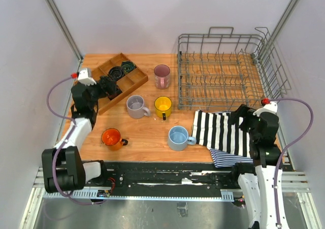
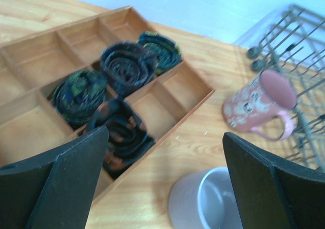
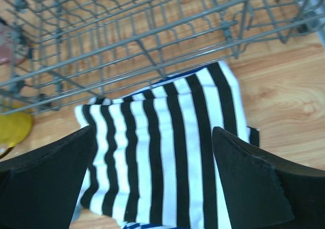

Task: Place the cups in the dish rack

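Five mugs stand on the wooden table: pink (image 1: 162,75), grey (image 1: 136,106), yellow (image 1: 163,106), orange (image 1: 111,137) and light blue (image 1: 178,137). The grey wire dish rack (image 1: 222,74) stands at the back right with nothing in it. My left gripper (image 1: 109,85) is open and empty over the wooden tray's edge; its wrist view shows the grey mug (image 2: 205,201) below and the pink mug (image 2: 256,104) beyond. My right gripper (image 1: 242,115) is open and empty above the striped cloth (image 3: 162,153), with the rack (image 3: 137,36) ahead of it and a bit of the yellow mug (image 3: 12,127) at the left.
A compartmented wooden tray (image 1: 116,79) holding rolled dark items (image 2: 127,66) sits at the back left. A black-and-white striped cloth (image 1: 221,132) lies at the front right, in front of the rack. White walls close in both sides.
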